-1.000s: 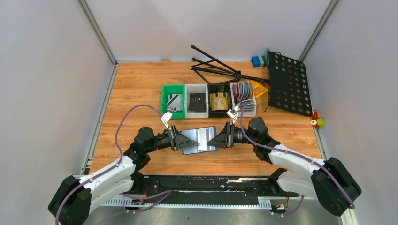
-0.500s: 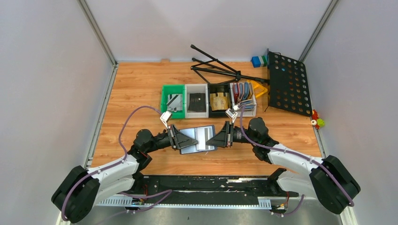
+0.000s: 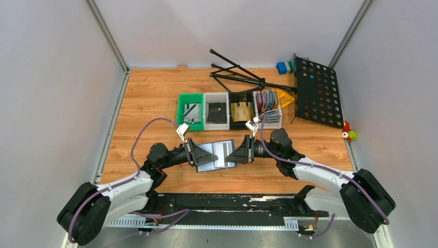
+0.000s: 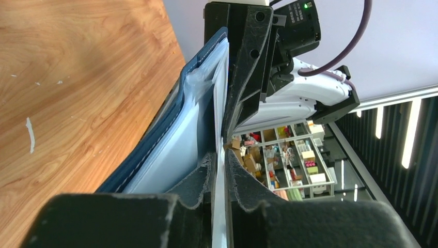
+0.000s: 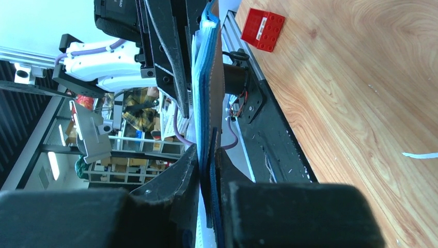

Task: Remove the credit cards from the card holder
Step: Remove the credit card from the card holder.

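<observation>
Step in hand: card extraction. The card holder [image 4: 170, 150] is hanging open in the air between both claws, over the middle of the tabletop [image 3: 155, 103], toward its near edge.

The right gripper [image 5: 206, 155] is clamping, nearly closed, on the holder's navy edge. The left gripper [image 4: 221, 160] is pinching a thin pale edge, judged to be a credit card [image 4: 222, 103].

Next move: the left arm pulling straight along the pocket while the right is opening and closing again for a new grip.

Navy card holder [image 3: 206, 151], open (pale lining up), striped grey card [image 3: 229, 150] inside.

Both pairs of jaws meet the card holder's [image 3: 216, 154] ends.
</observation>
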Controlling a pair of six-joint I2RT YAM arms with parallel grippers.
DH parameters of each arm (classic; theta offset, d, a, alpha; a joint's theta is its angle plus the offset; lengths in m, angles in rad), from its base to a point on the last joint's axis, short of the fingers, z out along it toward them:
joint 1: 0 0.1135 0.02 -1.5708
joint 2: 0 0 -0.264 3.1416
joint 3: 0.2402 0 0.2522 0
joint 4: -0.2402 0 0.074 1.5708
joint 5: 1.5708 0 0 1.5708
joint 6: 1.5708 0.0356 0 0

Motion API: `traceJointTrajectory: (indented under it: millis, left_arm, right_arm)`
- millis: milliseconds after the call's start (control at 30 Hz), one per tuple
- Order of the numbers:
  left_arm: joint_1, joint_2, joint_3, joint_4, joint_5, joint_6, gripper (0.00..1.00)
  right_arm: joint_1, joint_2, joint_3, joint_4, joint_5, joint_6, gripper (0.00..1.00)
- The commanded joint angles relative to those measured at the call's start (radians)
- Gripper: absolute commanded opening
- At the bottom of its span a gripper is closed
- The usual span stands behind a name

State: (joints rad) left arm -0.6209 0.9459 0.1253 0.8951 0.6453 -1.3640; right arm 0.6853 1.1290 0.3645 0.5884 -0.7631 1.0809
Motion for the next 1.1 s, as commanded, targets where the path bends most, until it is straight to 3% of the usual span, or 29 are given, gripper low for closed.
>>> traceJointTrajectory:
  millis: [0,167,267,367,567,1067]
  left_arm:
    - [-0.002,0.027,0.025,0.160,0.033,-0.026,0.18]
    - [-0.003,0.056,0.009,0.231,0.035,-0.055,0.18]
    - [-0.002,0.043,-0.003,0.213,0.021,-0.046,0.10]
    - [0.001,0.011,-0.009,0.161,0.015,-0.024,0.10]
    - [0.016,-0.046,-0.019,0.092,0.017,-0.002,0.10]
    - [0.049,-0.062,-0.041,0.057,0.029,0.009,0.00]
  right_arm:
    - [0.039,0.040,0.045,0.008,0.003,-0.039,0.00]
    - [0.047,0.059,0.041,0.060,-0.001,-0.009,0.00]
    - [0.045,0.044,0.035,0.051,0.018,-0.006,0.00]
    - [0.040,0.024,0.025,0.031,0.039,-0.007,0.01]
    - [0.034,0.025,0.026,0.018,0.024,-0.010,0.07]
    - [0.022,0.077,0.016,0.130,-0.002,0.048,0.23]
